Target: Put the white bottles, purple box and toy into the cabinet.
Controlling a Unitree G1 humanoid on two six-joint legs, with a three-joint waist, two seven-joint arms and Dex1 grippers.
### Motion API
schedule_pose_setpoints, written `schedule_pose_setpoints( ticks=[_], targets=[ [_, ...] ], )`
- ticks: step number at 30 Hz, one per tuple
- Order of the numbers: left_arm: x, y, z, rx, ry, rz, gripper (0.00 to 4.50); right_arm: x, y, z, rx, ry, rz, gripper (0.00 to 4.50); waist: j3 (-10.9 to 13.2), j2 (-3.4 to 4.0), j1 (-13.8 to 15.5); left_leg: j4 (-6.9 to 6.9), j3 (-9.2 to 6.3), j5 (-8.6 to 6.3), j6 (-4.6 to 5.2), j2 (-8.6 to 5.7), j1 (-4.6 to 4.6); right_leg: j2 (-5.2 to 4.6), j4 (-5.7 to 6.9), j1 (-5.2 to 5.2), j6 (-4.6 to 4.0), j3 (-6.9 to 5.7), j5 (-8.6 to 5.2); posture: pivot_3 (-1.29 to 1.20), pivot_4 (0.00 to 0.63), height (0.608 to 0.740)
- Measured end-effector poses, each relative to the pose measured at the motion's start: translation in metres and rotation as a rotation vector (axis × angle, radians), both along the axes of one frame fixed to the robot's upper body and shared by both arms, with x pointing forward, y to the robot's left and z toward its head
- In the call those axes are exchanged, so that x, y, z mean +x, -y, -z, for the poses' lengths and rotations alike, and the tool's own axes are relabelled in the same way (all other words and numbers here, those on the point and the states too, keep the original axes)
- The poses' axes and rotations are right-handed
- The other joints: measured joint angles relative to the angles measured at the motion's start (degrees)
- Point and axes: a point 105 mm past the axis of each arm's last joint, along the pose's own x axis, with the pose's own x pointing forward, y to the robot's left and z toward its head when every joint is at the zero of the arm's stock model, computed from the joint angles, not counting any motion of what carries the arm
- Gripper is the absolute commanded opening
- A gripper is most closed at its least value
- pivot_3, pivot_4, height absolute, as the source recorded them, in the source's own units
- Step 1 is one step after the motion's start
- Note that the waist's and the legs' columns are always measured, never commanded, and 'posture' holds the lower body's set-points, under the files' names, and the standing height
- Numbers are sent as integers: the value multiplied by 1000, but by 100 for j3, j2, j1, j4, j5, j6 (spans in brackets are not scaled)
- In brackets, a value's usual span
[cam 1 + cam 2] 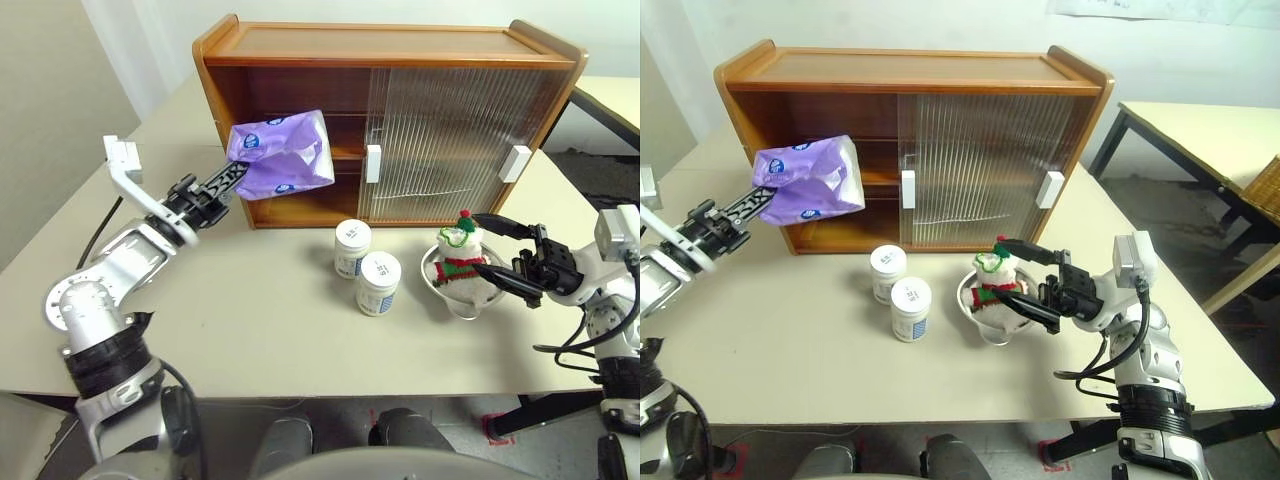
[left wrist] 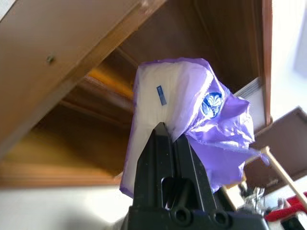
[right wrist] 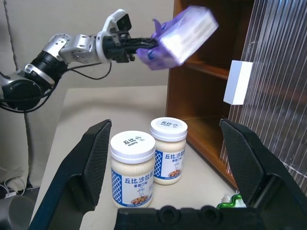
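Head view: the left gripper [image 1: 236, 176] pinches the purple box [image 1: 283, 155] in the air before the cabinet [image 1: 400, 120]'s open left half. Two bottles [image 1: 352, 247] [image 1: 378, 283] stand mid-table [image 1: 250, 330].

Right wrist view: the right gripper [image 3: 175, 153], jaws wide, flanks the toy [image 1: 461, 255] in its bowl [image 1: 440, 292].

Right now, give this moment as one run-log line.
left gripper: shut on purple box, at cabinet opening | right gripper: open around toy | white bottles: on table
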Motion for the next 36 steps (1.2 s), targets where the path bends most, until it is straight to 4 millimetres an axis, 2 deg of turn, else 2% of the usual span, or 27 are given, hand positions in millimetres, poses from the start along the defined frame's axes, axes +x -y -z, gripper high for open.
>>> schedule_pose_setpoints(
  ticks=[5,10,15,17,21,32,36],
  targets=[
    [8,6,-7,-29,18,-56,20,0,0,1,1,-2,2,4500,3,-5,1,-4,3,-1,-1,-2,-2,0,-2,0,-2,0,1,-78,0,740],
    [18,8,-19,-166,39,-152,20,0,-1,1,6,-3,6,4500,17,-25,7,-1,3,-5,7,-7,0,0,-7,9,15,2,-4,-75,0,740],
    [23,5,-24,-227,41,-220,20,1,-1,1,8,-4,7,4500,34,-50,4,1,3,-6,10,-8,0,0,-7,10,40,2,-17,-75,0,740],
    [26,11,-25,-254,42,-219,20,1,-1,1,8,-4,8,4500,41,-61,7,4,3,-7,10,-9,-1,0,-8,11,40,2,-14,-77,0,740],
    [32,27,-19,-321,4,-216,20,1,-3,2,21,-4,7,4500,45,-68,33,9,3,-11,17,-14,-1,-2,-12,17,43,4,-13,-83,0,740],
    [56,28,-16,-318,-23,-285,20,1,-3,3,21,-1,16,4500,46,-70,9,9,3,-13,21,-14,-2,-2,-12,16,43,4,-12,-90,0,740],
    [61,41,-20,-370,-23,-262,20,1,-4,2,22,0,17,4500,47,-72,14,10,3,-14,23,-15,-6,-3,-15,16,43,4,-12,-94,0,740]
  ],
)
